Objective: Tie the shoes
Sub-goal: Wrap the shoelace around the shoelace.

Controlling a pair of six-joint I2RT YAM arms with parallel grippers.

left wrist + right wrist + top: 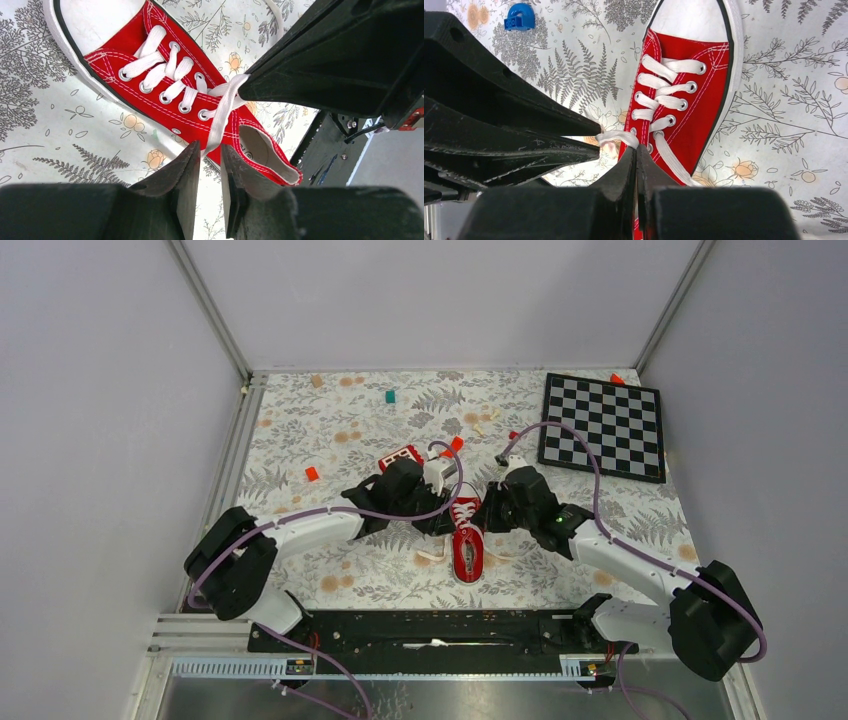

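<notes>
The red sneaker (468, 552) lies mid-table between both arms, with its white toe cap away from the arm bases. My right gripper (636, 148) is shut on a white lace (616, 136) just beside the top eyelets. From there the lace runs across to my left gripper (210, 148). Its fingertips stand narrowly apart, and the lace (222, 112) hangs down into the gap. In the top view the left gripper (443, 523) and right gripper (490, 518) flank the shoe's collar. The remaining laces are threaded through the eyelets (165, 75).
A chessboard (603, 425) lies at the back right. A red block with white squares (400, 457) sits just behind the left gripper. Small pieces lie scattered: a red one (312, 473), a red-orange one (456, 443), a green one (391, 397) and a blue one (520, 16).
</notes>
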